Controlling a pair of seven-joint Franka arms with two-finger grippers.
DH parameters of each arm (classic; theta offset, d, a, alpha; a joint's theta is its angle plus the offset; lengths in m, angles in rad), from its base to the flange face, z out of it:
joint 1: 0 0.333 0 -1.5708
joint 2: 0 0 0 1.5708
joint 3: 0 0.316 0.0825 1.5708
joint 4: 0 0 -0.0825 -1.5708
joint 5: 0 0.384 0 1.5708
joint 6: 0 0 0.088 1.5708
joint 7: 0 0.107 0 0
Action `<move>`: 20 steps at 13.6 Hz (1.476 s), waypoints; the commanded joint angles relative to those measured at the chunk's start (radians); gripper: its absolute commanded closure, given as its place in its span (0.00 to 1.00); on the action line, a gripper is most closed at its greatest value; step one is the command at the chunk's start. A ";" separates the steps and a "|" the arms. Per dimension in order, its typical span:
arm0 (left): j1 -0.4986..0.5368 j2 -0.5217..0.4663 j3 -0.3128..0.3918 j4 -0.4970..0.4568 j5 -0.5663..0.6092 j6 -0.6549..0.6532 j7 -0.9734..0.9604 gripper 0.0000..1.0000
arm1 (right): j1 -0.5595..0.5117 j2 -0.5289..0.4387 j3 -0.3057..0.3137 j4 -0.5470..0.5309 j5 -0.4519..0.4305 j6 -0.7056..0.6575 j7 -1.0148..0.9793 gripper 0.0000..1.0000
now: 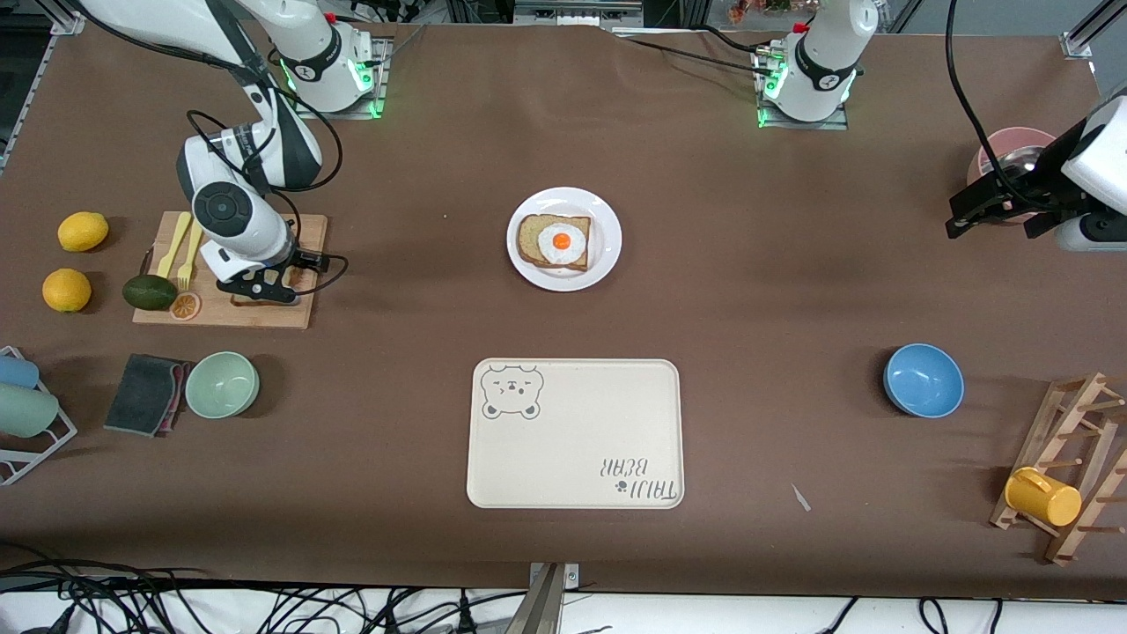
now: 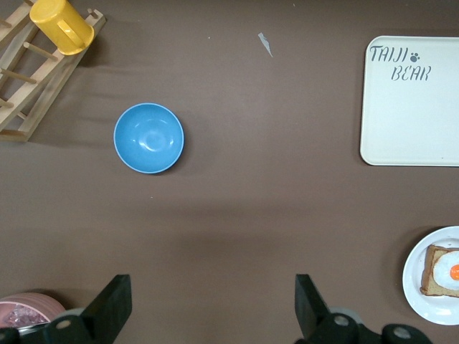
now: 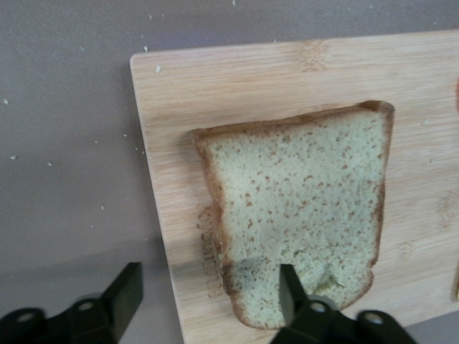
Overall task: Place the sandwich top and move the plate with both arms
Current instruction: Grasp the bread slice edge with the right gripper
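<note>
The sandwich top (image 3: 301, 208), a plain speckled slice with a darker crust, lies flat on a wooden cutting board (image 3: 179, 107). My right gripper (image 3: 209, 271) is low over it, open. One finger (image 3: 290, 294) is just above the slice near one end; the other hangs off the board's edge over the table. In the front view the right gripper (image 1: 260, 286) hides most of the slice. The white plate (image 1: 563, 280) at mid-table holds a bread slice with a fried egg (image 1: 553, 242). My left gripper (image 1: 953, 222) hovers open and holds nothing, at the left arm's end of the table.
A yellow fork and knife (image 1: 180, 246), an avocado (image 1: 150, 291) and two lemons (image 1: 81, 232) lie by the board (image 1: 264, 313). A cream bear tray (image 1: 572, 440) sits nearer the camera than the plate. Also here: a green bowl (image 1: 222, 384), blue bowl (image 1: 923, 379), pink bowl (image 1: 1012, 145) and mug rack (image 1: 1065, 475).
</note>
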 commanded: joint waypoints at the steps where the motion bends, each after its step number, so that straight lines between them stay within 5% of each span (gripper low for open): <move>1: 0.009 0.001 0.002 0.013 -0.021 -0.005 0.016 0.00 | 0.001 -0.001 0.002 0.006 -0.024 0.003 0.024 0.37; 5: 0.012 0.003 0.002 0.013 -0.021 -0.005 0.016 0.00 | -0.005 0.019 -0.007 0.009 -0.047 0.009 0.025 0.52; 9: 0.012 0.003 0.002 0.013 -0.023 -0.005 0.016 0.00 | -0.005 0.031 -0.008 0.016 -0.048 0.016 0.028 0.54; 14: 0.013 0.003 0.002 0.013 -0.023 -0.005 0.016 0.00 | 0.000 0.033 -0.008 0.026 -0.049 0.012 0.025 0.85; 20: 0.013 0.003 0.002 0.013 -0.023 -0.005 0.016 0.00 | 0.002 0.048 -0.008 0.032 -0.051 0.006 0.030 1.00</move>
